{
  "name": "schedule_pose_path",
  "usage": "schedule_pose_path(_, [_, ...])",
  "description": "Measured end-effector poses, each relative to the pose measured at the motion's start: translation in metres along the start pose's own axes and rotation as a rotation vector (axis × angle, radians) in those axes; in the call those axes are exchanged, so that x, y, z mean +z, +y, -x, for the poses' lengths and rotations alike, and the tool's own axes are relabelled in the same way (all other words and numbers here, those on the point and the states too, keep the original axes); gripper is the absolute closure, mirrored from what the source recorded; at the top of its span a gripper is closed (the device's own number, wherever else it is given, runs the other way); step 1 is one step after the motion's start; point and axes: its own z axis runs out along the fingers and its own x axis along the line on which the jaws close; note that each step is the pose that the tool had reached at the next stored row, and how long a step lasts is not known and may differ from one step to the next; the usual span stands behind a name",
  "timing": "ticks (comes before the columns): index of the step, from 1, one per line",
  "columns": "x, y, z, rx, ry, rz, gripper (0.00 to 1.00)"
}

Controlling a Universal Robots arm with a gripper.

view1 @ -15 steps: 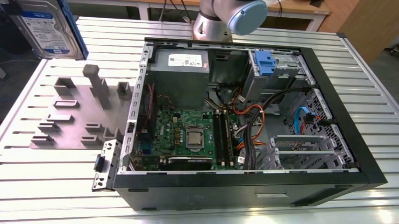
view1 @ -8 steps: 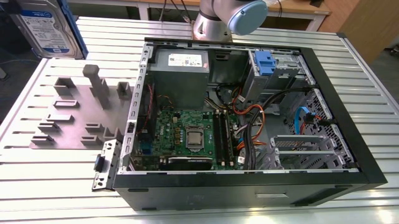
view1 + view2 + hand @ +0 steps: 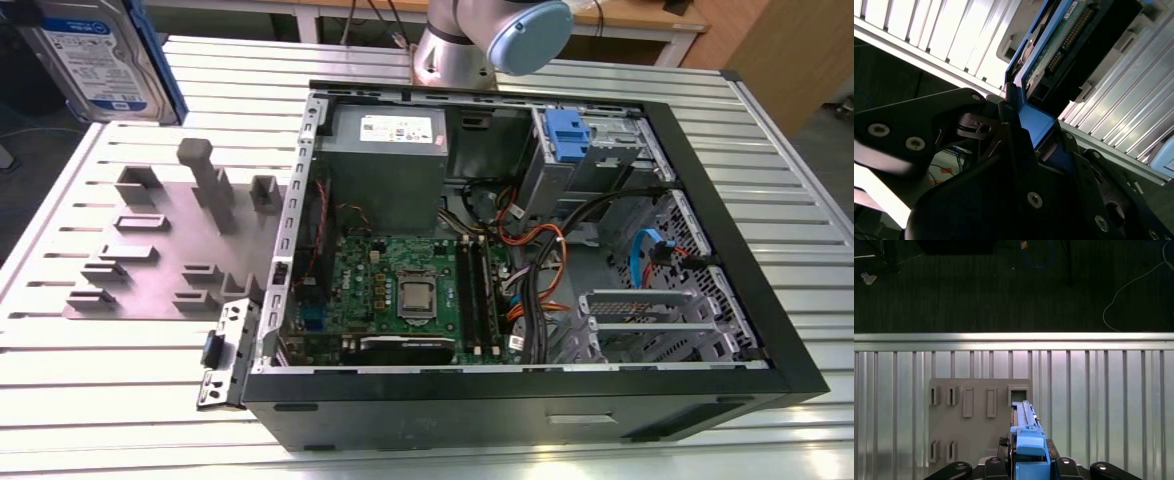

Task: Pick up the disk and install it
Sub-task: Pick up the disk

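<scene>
The disk, a silver-grey drive with a white-and-blue label in a blue carrier bracket, hangs in the air at the exterior view's far left, above the table's back corner. In the first wrist view the disk is edge-on, over the grey fixture plate. My gripper is shut on the bracket's blue end. The second wrist view shows the gripper with its black fingers clamped on that blue bracket, and the disk's connector side beyond them.
An open black computer case lies on the slatted metal table, with the motherboard, a grey power supply and a blue-latched drive bay inside. The grey fixture plate lies to its left. Dark floor with cables lies past the table edge.
</scene>
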Motion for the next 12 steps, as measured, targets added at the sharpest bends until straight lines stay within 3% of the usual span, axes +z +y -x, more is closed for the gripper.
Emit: schedule_pose_path(12, [-0.0061,0.0,0.0001,0.0,0.0001,-0.0001,0.64])
